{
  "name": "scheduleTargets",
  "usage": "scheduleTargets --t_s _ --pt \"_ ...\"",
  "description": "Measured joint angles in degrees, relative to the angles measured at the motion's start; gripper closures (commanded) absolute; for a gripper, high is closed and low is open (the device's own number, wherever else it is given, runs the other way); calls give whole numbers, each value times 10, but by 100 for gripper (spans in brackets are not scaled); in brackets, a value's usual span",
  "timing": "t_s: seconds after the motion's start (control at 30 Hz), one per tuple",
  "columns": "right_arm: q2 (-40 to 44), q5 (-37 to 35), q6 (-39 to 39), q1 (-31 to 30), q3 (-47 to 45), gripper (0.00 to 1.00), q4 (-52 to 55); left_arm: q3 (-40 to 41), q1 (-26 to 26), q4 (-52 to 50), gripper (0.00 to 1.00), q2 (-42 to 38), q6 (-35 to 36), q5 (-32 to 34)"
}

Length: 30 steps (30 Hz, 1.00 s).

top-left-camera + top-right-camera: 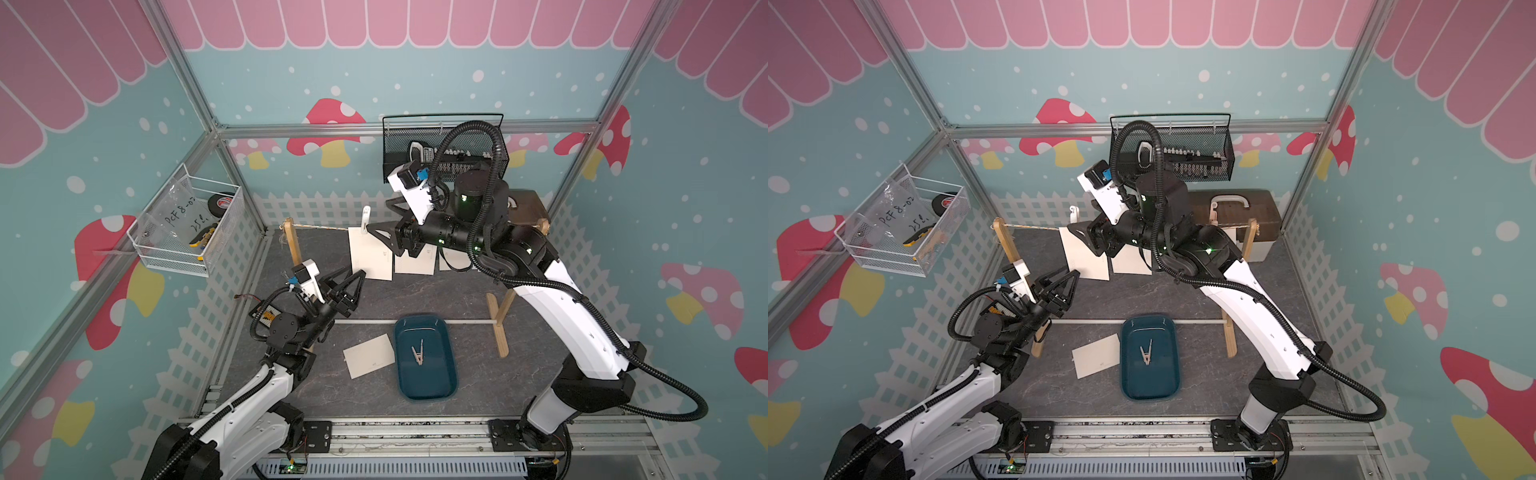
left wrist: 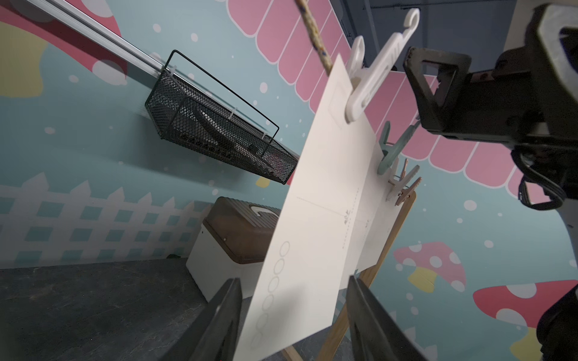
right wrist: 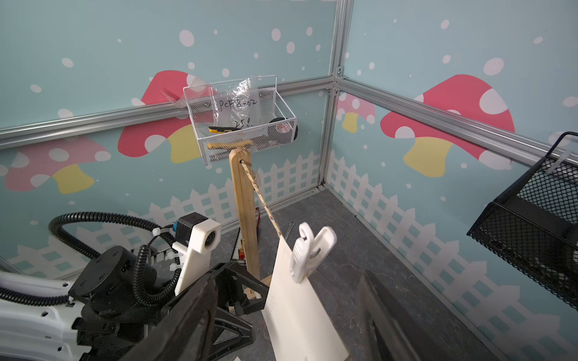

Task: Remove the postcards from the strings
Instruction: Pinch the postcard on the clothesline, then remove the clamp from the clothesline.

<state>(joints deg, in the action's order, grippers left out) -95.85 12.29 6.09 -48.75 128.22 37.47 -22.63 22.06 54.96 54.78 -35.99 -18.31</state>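
The leftmost hanging postcard (image 1: 371, 259) dangles from the twine string (image 1: 320, 227), pinned at its top edge by a white plastic clothespin (image 1: 365, 218). More hanging cards (image 1: 415, 264) sit further along the same line, partly hidden behind the right arm. In the left wrist view a green clothespin (image 2: 394, 147) and a wooden clothespin (image 2: 406, 184) hold them. A loose postcard (image 1: 369, 356) lies flat on the dark tabletop (image 1: 457, 291), its edge just beside a dark blue tray (image 1: 440, 386) with a single wooden peg (image 1: 417, 353) in it. The left gripper (image 1: 355, 272) sits at the lower corner of the leftmost card. Its wrist camera shows the jaws spread, with the card's bottom edge between them and a gap visible on at least one side. The right gripper (image 1: 380, 218) is level with the string, its jaws also spread and straddling the white clothespin without touching it, as its wrist view shows. The string runs from the left wooden post (image 1: 293, 243) across to the right wooden post (image 1: 505, 316). A white wire basket (image 1: 183, 224) and a black mesh basket (image 1: 444, 158) hang on the walls behind.
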Motion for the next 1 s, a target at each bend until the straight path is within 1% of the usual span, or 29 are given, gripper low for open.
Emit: scheduleTargets --t_s 0.13,0.37,0.47,0.57,1.0 --pt "-23 -9 4 0 22 29 8 0 -4 8 49 9 -6 -12" --pt "-53 -11 13 0 44 29 16 0 -16 15 59 14 -13 -32" --pt "-60 -11 16 0 52 29 20 0 -22 16 62 14 -14 -41" --pt "-64 -12 17 0 59 29 21 0 -26 17 68 16 -14 -47" --pt "-79 -14 22 0 76 29 24 -6 -42 14 80 15 -13 -60"
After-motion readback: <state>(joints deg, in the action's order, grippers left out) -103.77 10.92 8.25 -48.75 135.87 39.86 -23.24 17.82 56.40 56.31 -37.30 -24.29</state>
